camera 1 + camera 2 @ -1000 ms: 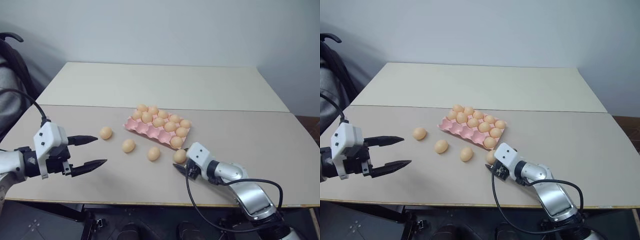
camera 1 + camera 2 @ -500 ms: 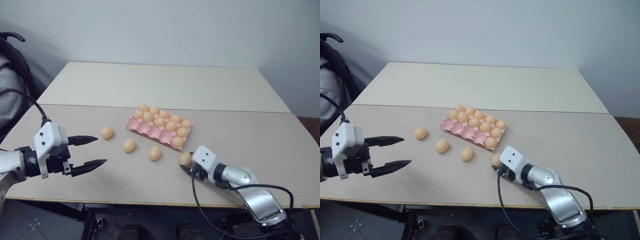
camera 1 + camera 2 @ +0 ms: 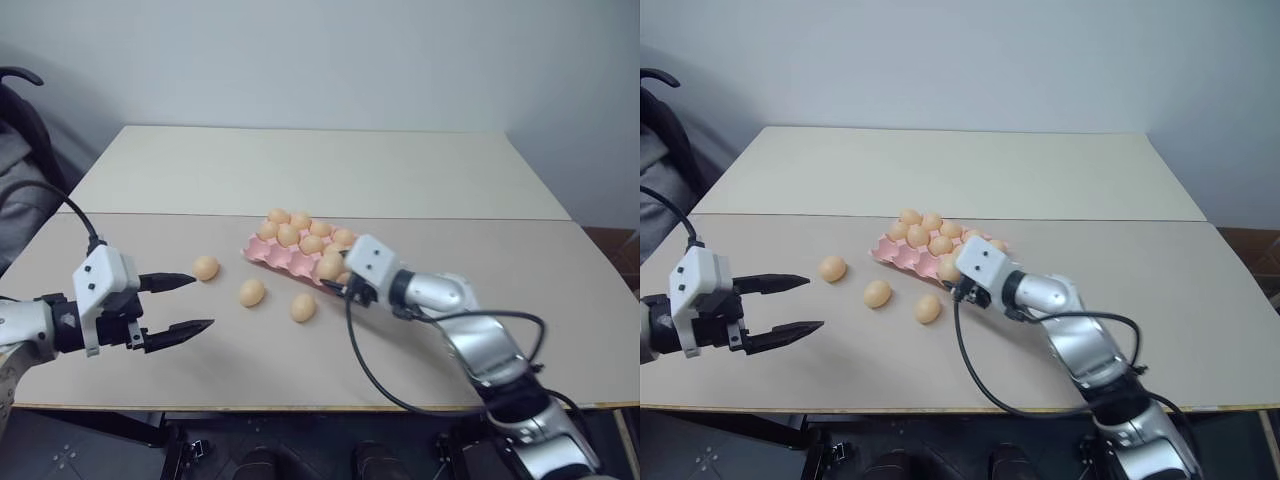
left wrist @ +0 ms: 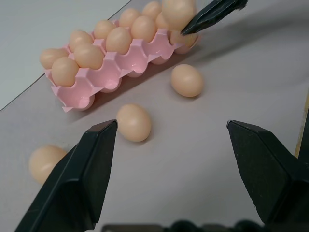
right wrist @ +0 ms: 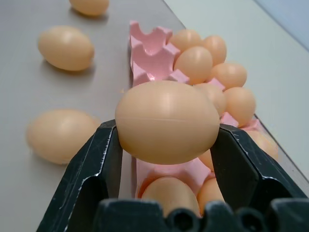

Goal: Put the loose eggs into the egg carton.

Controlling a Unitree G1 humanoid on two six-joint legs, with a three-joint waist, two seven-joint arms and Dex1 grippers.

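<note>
Egg carton (image 3: 290, 252) mid-table (image 3: 560, 290); three loose eggs (image 3: 252, 292) on table left-front of it, well apart.

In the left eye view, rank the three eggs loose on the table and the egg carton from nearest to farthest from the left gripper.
1. Leftmost loose egg, just beyond the left gripper.
2. Middle loose egg.
3. Rightmost loose egg, before the egg carton.
4. Egg carton, farthest, behind the eggs.

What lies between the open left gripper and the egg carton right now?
Three loose eggs lie on the table between the left gripper and the egg carton, seen in both eye views.
</note>
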